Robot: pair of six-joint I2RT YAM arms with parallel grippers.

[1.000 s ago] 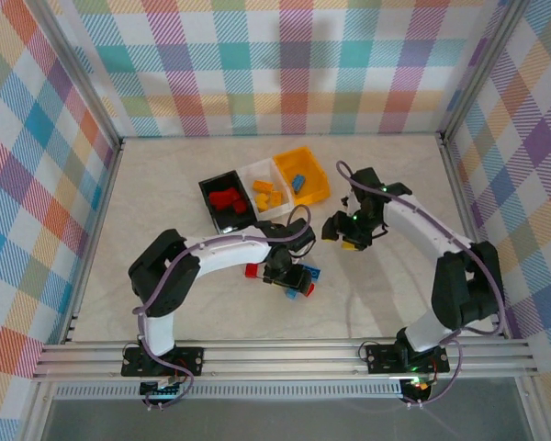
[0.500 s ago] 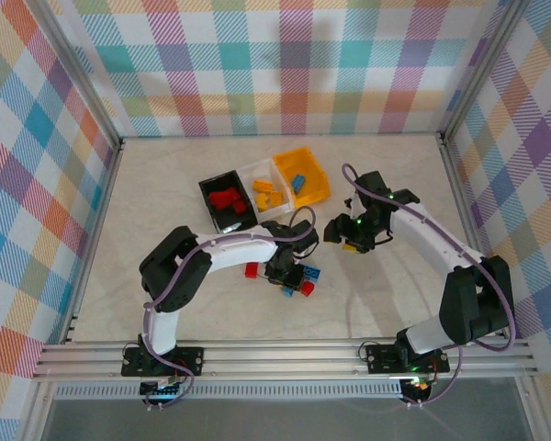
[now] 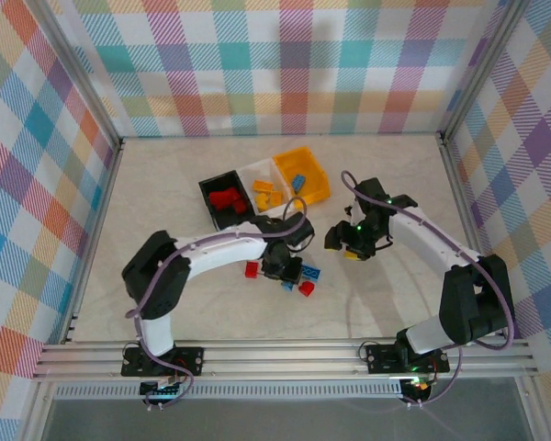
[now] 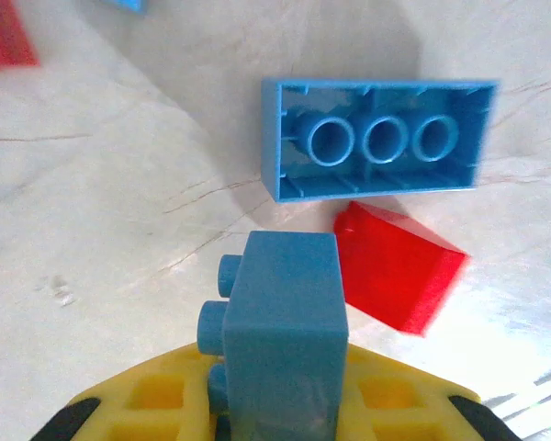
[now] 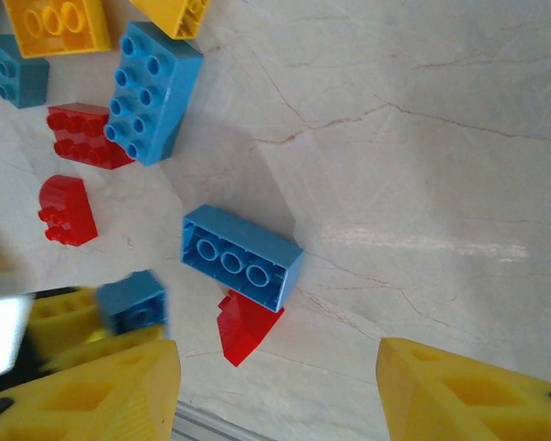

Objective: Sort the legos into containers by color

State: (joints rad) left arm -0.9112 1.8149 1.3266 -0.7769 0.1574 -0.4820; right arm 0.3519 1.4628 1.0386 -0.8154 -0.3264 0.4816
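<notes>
**Containers.** The three bins sit joined in a row, beyond my left gripper (image 3: 280, 266) and to the far left of my right gripper (image 3: 349, 244).
- The black bin (image 3: 205, 193) holds red bricks (image 3: 226, 198).
- The white bin (image 3: 255, 171) holds yellow-orange bricks (image 3: 264, 191).
- The yellow-orange bin (image 3: 314, 168) holds blue bricks (image 3: 298, 181).

The brick count in each bin is too small to make out.

**Left gripper** (image 4: 280, 390). It is clenched on a small blue brick (image 4: 280, 322), whose studs point to my left. Just ahead of the fingertips a long blue brick (image 4: 378, 138) lies on the table (image 4: 101, 211) with its hollow underside up. A red sloped brick (image 4: 399, 276) lies just beside it.

**Right gripper** (image 5: 275, 395). The fingers are spread wide with nothing between them. The same long blue brick (image 5: 241, 257) and red sloped brick (image 5: 243, 328) lie ahead on the table. More loose red, blue and yellow-orange bricks lie further out to my left.

**Obscured.**
- The bottom frame edge cuts off the lower end of the held brick.
- A red piece (image 4: 5, 37) is cropped at the corner of the left wrist view.
- In the right wrist view my left gripper is blurred.
</notes>
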